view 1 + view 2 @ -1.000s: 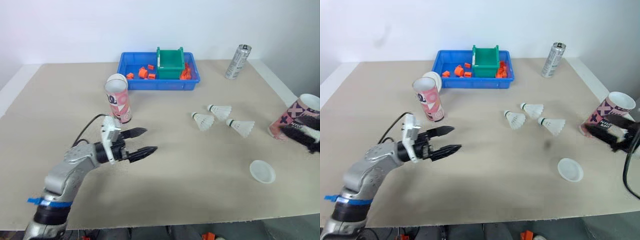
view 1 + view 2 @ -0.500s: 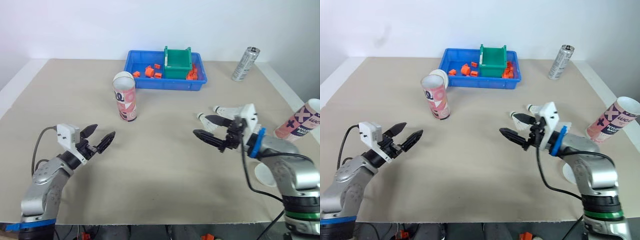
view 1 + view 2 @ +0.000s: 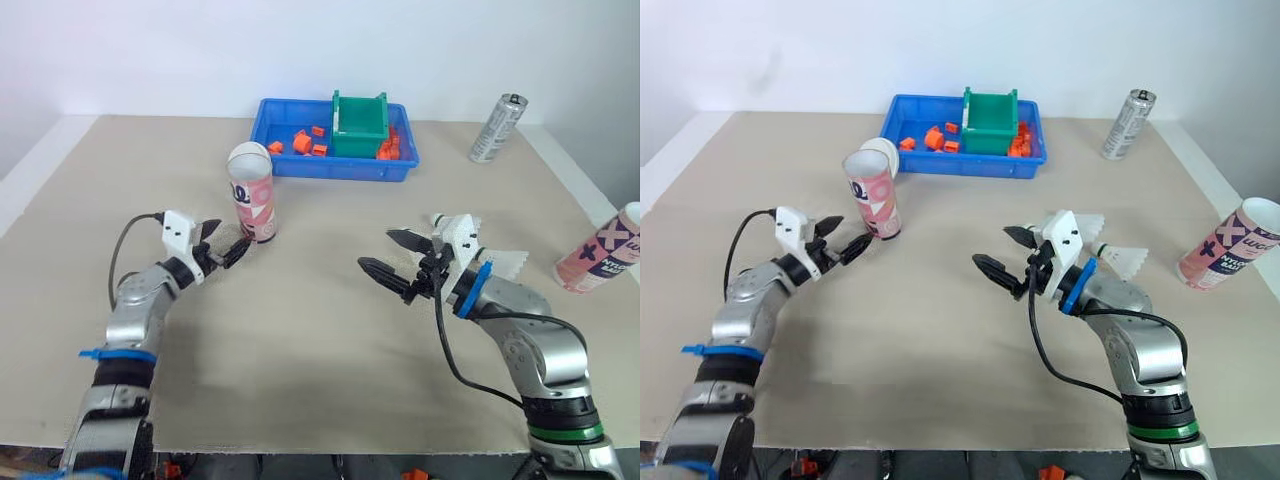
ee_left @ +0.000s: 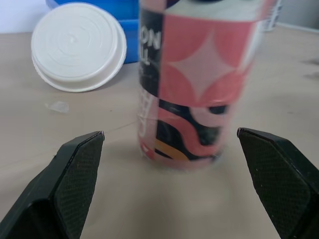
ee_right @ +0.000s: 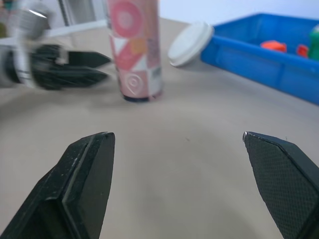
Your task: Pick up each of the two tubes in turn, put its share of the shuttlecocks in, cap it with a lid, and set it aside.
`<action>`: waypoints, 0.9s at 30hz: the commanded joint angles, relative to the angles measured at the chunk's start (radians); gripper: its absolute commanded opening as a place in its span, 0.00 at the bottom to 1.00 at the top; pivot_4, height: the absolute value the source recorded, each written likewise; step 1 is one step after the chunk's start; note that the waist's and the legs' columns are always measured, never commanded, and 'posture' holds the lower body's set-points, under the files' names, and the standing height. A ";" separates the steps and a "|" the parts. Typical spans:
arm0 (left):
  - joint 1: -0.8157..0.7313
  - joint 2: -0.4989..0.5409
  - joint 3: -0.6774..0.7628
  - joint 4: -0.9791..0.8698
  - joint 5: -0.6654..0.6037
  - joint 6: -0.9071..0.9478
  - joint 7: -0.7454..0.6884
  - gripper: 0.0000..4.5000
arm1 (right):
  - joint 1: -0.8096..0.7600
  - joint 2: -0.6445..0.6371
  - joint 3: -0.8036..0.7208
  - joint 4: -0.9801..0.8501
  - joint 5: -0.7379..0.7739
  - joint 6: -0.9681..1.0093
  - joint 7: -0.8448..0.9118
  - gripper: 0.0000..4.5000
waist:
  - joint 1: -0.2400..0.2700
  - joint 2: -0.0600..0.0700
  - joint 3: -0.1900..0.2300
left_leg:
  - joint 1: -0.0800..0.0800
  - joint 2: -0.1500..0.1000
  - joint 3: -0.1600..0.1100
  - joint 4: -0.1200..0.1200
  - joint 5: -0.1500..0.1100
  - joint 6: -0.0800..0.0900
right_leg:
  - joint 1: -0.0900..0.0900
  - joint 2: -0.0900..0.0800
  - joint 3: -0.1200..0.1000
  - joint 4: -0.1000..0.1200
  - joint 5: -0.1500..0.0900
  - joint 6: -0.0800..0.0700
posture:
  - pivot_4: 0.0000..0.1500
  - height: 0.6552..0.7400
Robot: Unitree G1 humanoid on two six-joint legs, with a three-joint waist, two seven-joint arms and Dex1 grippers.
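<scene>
A pink patterned tube (image 3: 252, 207) stands upright left of the table's centre. A white lid (image 3: 882, 154) leans on the blue tray behind it. My left gripper (image 3: 228, 247) is open just in front of and left of that tube; the left wrist view has the tube (image 4: 199, 79) beyond the gap between my fingers, untouched. The second pink tube (image 3: 603, 252) stands at the far right. My right gripper (image 3: 376, 250) hovers open over the middle of the table, holding nothing. Two shuttlecocks (image 3: 1122, 257) (image 3: 1091, 222) lie behind its wrist.
A blue tray (image 3: 300, 166) at the back holds orange pieces and a green bin (image 3: 360, 126). A silver can (image 3: 497, 128) stands at the back right. Bare table lies between the two grippers and along the front.
The camera has shifted. My left gripper has moved up to the left tube. My right gripper left the far-right tube a second ago and has come to the table's middle.
</scene>
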 commanded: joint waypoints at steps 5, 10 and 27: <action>-0.197 -0.028 -0.035 0.297 0.076 -0.131 -0.051 1.00 | 0.016 0.004 -0.026 -0.079 0.015 -0.005 -0.036 0.98 | 0.006 0.000 0.000 | 0.000 0.000 -0.001 0.000 0.000 0.000 | 0.000 0.000 -0.001 0.000 0.000 0.000 | 1.00 0.89; -0.281 -0.037 -0.032 0.431 0.099 -0.198 -0.073 1.00 | 0.022 0.000 -0.025 -0.085 0.012 -0.004 -0.041 0.98 | 0.007 0.000 0.000 | 0.000 0.000 -0.001 0.000 0.000 0.000 | 0.000 0.000 -0.001 0.000 0.000 0.000 | 1.00 0.89; -0.392 -0.060 -0.003 0.621 0.125 -0.295 -0.060 1.00 | 0.017 -0.007 -0.027 -0.085 0.007 -0.007 -0.040 0.98 | 0.009 0.000 0.000 | -0.002 -0.001 -0.003 0.000 0.000 0.000 | 0.000 0.000 -0.002 0.000 -0.001 0.000 | 1.00 0.89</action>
